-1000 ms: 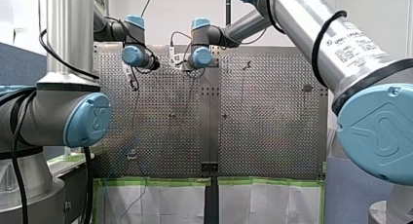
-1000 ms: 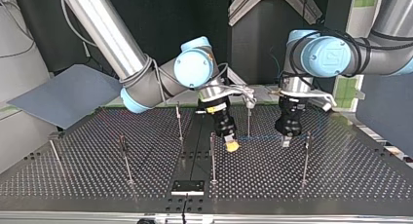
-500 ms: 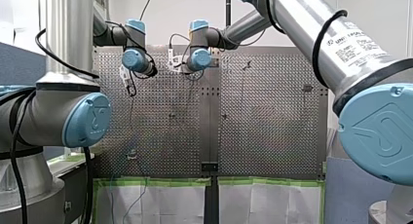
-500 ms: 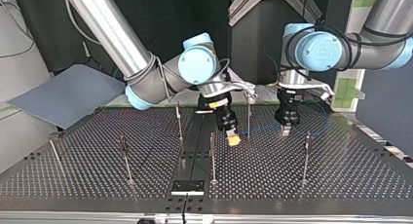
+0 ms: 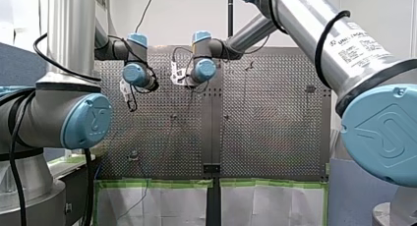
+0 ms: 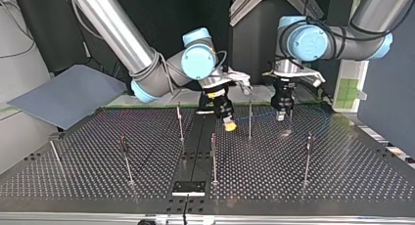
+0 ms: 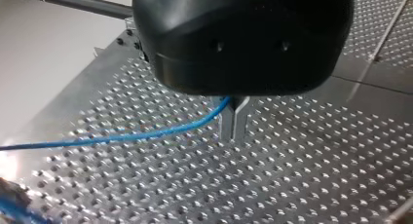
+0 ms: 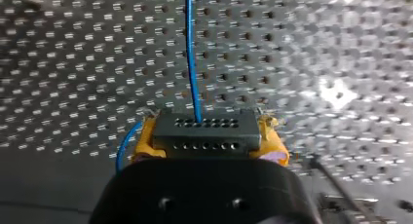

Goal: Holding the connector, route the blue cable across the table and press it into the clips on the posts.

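My right gripper [image 8: 205,136] is shut on a black connector [image 8: 204,130], gripped between its yellow pads [image 8: 141,142]. The blue cable [image 8: 191,53] leaves the connector and runs ahead over the perforated table. My left gripper [image 7: 234,135] is shut on the blue cable [image 7: 146,135], pinched between its metal fingers, and the cable trails off to one side. In the top view my right gripper [image 6: 228,125] hangs beside a thin post [image 6: 249,120]. My left gripper [image 6: 280,116] hovers just to that post's right, above the table.
Several thin posts stand on the perforated table [image 6: 342,176], among them one [image 6: 213,156] near the middle, one [image 6: 307,156] at the top view's right and one [image 6: 126,159] at its left. A black plate [image 6: 188,187] lies at the near edge. A grey board [image 6: 68,95] leans at the left.
In the top view both grippers have drawn back toward the table's far edge and come down. Each has kept its hold, and the cable went with them.
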You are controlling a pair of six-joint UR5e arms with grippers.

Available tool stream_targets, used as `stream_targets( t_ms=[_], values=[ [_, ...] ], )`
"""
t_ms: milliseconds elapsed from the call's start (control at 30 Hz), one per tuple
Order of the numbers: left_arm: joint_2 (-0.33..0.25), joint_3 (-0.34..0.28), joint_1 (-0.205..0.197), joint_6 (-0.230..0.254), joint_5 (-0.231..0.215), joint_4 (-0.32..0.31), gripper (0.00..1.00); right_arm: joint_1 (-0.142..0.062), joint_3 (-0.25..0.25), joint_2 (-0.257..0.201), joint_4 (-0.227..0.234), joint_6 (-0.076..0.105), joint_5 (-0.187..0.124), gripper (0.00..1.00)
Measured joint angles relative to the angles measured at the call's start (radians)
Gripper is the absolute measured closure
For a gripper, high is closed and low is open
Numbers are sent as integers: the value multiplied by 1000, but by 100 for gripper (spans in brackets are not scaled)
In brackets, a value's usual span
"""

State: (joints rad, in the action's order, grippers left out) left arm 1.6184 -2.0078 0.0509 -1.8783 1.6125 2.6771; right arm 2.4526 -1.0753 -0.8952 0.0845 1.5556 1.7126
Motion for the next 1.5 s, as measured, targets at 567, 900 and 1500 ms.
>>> stream_targets(
  t_ms=[567,900,1500],
  values=[
    [82,-109,11,-8,17,-37,100,-6,-132,1,4,-1,16,100],
    [123,-112,16,-16,-19,-72,100,-7,-167,1,9,0,16,100],
    [208,-109,13,-39,-69,-141,100,-7,-174,44,16,14,1,100]
  ],
)
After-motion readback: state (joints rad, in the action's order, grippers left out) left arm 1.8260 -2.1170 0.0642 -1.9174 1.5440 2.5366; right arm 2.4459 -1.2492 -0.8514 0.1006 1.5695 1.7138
